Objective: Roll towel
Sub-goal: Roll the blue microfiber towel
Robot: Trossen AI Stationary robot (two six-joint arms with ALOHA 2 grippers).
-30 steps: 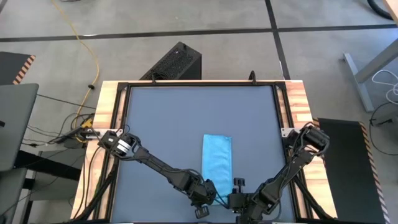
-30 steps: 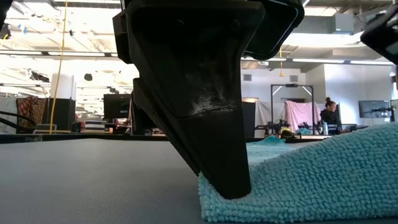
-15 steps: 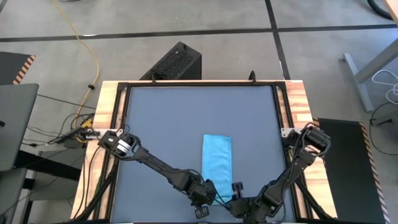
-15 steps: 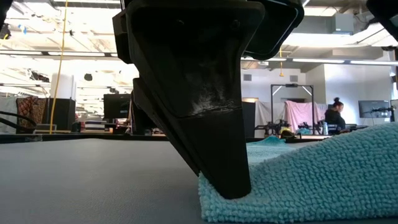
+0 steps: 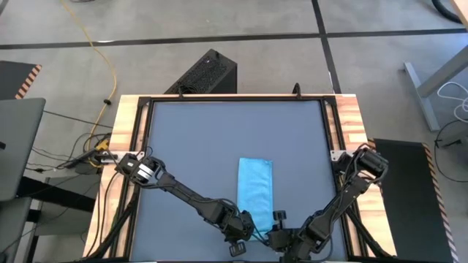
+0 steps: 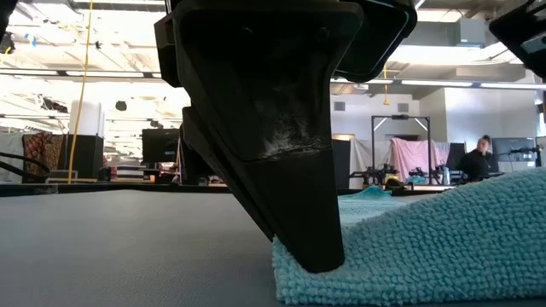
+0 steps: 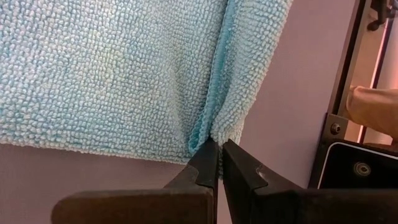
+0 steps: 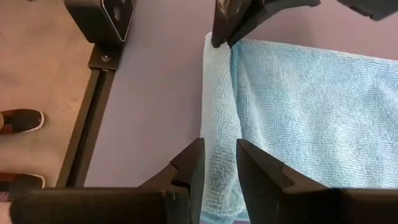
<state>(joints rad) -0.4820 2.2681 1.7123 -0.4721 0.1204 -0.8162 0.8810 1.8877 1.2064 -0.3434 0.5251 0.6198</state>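
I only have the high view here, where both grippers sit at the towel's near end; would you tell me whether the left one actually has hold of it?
Observer: Yes. In the left wrist view the left gripper is shut on a pinched corner of the towel.
Operator: And the right one, if you would?
Observer: The right gripper straddles the towel's folded edge, fingers slightly apart.
Operator: Is the pinched corner lifted?
Observer: In the low view it lies on the table under the finger.
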